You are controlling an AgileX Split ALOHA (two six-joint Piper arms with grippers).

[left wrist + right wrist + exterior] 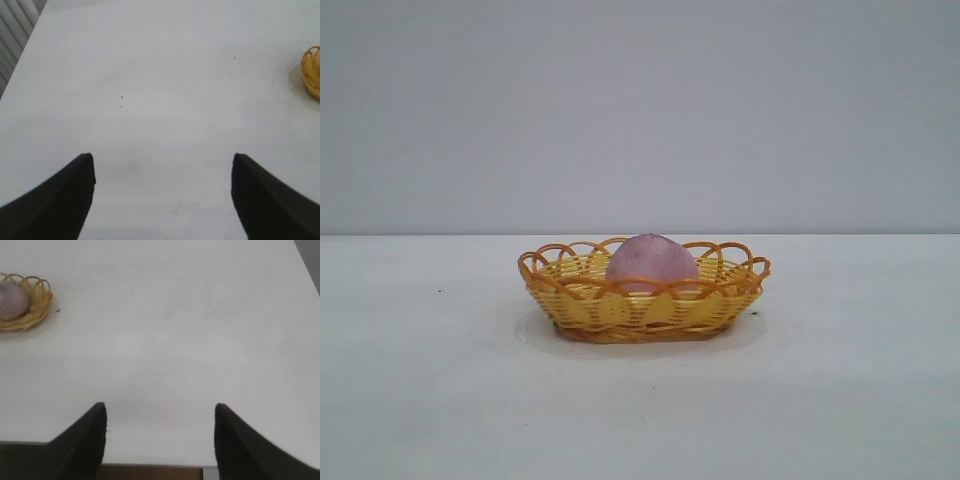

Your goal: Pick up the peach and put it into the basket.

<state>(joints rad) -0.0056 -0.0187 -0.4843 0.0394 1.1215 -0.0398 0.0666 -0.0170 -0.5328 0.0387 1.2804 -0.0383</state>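
The dusty pink peach [651, 264] lies inside the yellow and orange woven basket [620, 310] at the middle of the white table. In the right wrist view the peach [11, 301] shows in the basket [41, 300] far off from my right gripper [160, 412], which stands open with nothing between its fingers, near the table's edge. My left gripper [163, 165] is also open and empty over bare table, and only a bit of the basket's rim [311, 70] shows at that view's edge. Neither arm appears in the exterior view.
The white table [840, 400] stretches flat all round the basket. A plain grey wall [640, 110] stands behind it. A ribbed white panel [15, 25] lies beyond the table's edge in the left wrist view.
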